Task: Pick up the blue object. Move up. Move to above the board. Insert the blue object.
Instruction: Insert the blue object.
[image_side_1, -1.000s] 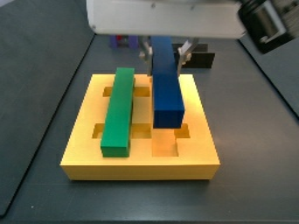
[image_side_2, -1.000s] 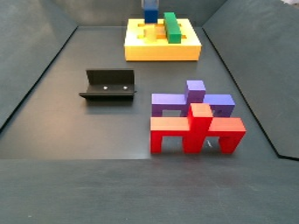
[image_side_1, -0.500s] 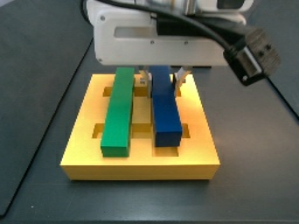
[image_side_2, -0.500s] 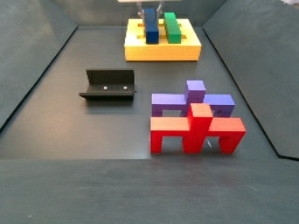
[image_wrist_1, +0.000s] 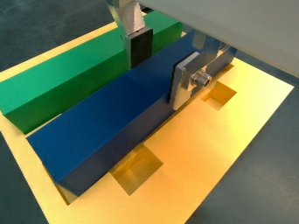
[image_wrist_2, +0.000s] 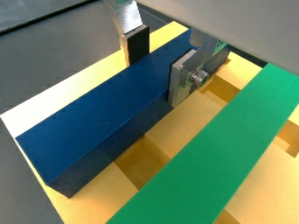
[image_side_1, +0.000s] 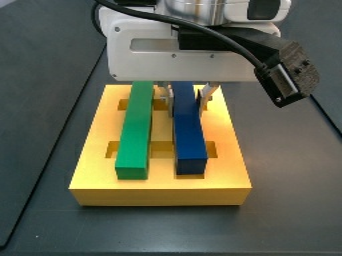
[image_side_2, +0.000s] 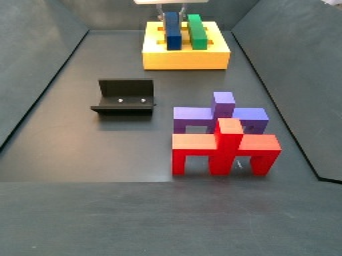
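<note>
Seating the blue object (image_side_1: 190, 135) in the board (image_side_1: 160, 190), with the insertion looking all but finished.

The hand (image_wrist_1: 159, 64) is hanging over the board's far end, its fingers (image_wrist_2: 184, 77) pressing the bar's sides; the bar is lying flat beside the green bar (image_side_1: 135, 126), so only lowering it a little into its slot and letting go seem left.

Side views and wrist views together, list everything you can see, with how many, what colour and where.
Yellow-orange grooved slab, the board: one, far end of the dark floor.
Long dark-blue rectangular bar, the blue object: one, lying lengthwise on the board, beside the green bar.
Long green bar: one, lying lengthwise on the board.
Purple and red cross-shaped blocks: one of each, near end of the floor.
Dark L-shaped fixture: one, mid-floor.
Gripper: one, silver fingers with dark pads on either side of the blue object's far end.
</note>
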